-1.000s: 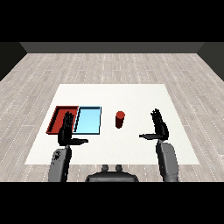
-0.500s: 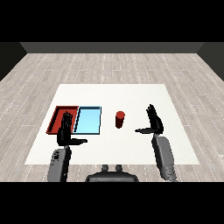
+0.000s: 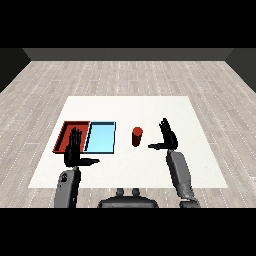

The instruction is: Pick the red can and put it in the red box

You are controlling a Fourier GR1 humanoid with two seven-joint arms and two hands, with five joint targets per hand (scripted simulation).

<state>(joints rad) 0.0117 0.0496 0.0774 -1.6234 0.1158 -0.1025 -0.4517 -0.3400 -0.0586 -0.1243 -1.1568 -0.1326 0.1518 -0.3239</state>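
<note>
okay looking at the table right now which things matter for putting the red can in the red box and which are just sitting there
For the job:
red can, upright, right of the trays
red tray, leftmost
right hand, open, beside the can, not touching it

Just there:
blue tray, between red tray and can
left hand, open, over the red tray's near edge
table

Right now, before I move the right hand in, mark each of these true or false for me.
1. The red can stands upright on the table. True.
2. The right hand is curled round the can. False: it is open, apart from the can, at the can's right.
3. The can lies in the red tray. False: it stands right of the light blue tray.
4. The left hand holds nothing. True.
</note>
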